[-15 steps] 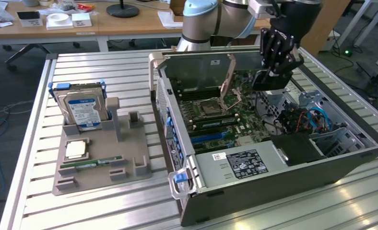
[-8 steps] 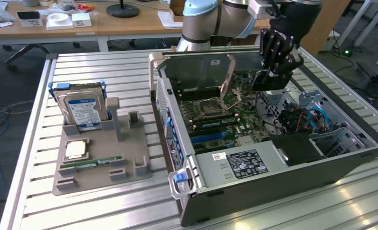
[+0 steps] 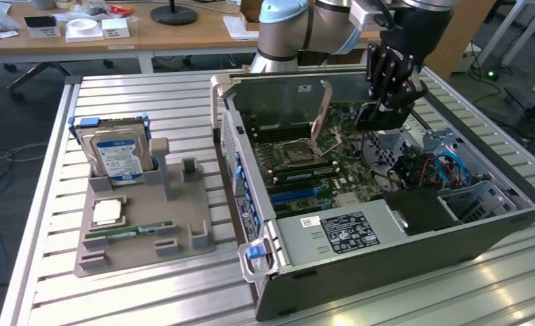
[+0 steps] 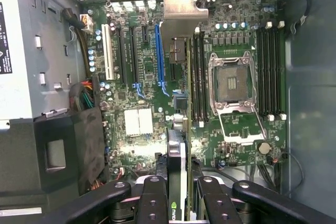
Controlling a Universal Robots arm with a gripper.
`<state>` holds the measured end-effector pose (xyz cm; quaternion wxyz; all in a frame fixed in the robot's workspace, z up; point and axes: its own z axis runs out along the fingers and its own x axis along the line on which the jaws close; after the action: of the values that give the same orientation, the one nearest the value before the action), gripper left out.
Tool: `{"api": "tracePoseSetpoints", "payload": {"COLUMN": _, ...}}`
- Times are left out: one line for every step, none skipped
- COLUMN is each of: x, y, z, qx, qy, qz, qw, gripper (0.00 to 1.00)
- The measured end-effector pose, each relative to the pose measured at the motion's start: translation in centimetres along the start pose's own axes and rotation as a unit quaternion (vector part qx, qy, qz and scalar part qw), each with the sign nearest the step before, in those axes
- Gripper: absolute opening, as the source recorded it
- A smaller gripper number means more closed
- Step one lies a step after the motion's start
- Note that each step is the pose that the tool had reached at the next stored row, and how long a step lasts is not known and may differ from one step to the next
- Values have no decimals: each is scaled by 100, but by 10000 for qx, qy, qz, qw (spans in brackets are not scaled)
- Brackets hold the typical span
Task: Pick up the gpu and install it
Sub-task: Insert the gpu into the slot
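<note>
While the tool (image 4: 181, 184) grips it, gpu (image 4: 176, 153) lengthwise toward motherboard (image 4: 239, 129).

A slatted metal table (image 3: 150, 95) carries a grey parts holder (image 3: 140, 252). A blue-labelled hard drive (image 3: 118, 161) stands upright at the holder's far end, with a second drive (image 3: 113, 124) just behind it. In front of them lies what looks like a processor (image 3: 107, 212), and beside that a green memory stick (image 3: 130, 232). Behind the table stands a wooden desk (image 3: 186, 37) bearing a round black base (image 3: 173, 15).
</note>
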<state>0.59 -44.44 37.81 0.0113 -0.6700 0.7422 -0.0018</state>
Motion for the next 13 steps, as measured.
{"api": "tracePoseSetpoints", "payload": {"x": 0, "y": 1, "z": 5, "qx": 0, "qy": 1, "qz": 0, "qw": 10000, "gripper": 27}}
{"api": "tracePoseSetpoints", "payload": {"x": 0, "y": 1, "z": 7, "qx": 0, "qy": 1, "qz": 0, "qw": 10000, "gripper": 27}}
{"api": "tracePoseSetpoints", "payload": {"x": 0, "y": 1, "z": 6, "qx": 0, "qy": 2, "qz": 0, "qw": 10000, "gripper": 27}}
{"api": "tracePoseSetpoints", "payload": {"x": 0, "y": 1, "z": 7, "qx": 0, "qy": 1, "qz": 0, "qw": 10000, "gripper": 27}}
{"api": "tracePoseSetpoints", "payload": {"x": 1, "y": 1, "z": 7, "qx": 0, "qy": 1, "qz": 0, "qw": 10000, "gripper": 27}}
{"api": "tracePoseSetpoints", "payload": {"x": 0, "y": 1, "z": 7, "qx": 0, "qy": 1, "qz": 0, "qw": 10000, "gripper": 27}}
{"api": "tracePoseSetpoints", "payload": {"x": 0, "y": 1, "z": 8, "qx": 0, "qy": 0, "qz": 0, "qw": 10000, "gripper": 27}}
{"api": "tracePoseSetpoints", "payload": {"x": 0, "y": 1, "z": 8, "qx": 0, "qy": 0, "qz": 0, "qw": 10000, "gripper": 27}}
{"api": "tracePoseSetpoints", "payload": {"x": 0, "y": 2, "z": 14, "qx": 0, "qy": -2, "qz": 0, "qw": 10000, "gripper": 27}}
{"api": "tracePoseSetpoints", "payload": {"x": 0, "y": 2, "z": 19, "qx": 0, "qy": -1, "qz": 0, "qw": 10000, "gripper": 27}}
{"api": "tracePoseSetpoints", "payload": {"x": 1, "y": 3, "z": 24, "qx": 0, "qy": 0, "qz": 0, "qw": 10000, "gripper": 27}}
{"api": "tracePoseSetpoints", "payload": {"x": 1, "y": 3, "z": 29, "qx": 0, "qy": 0, "qz": 0, "qw": 10000, "gripper": 27}}
{"api": "tracePoseSetpoints", "payload": {"x": 1, "y": 4, "z": 33, "qx": 0, "qy": 0, "qz": 0, "qw": 10000, "gripper": 27}}
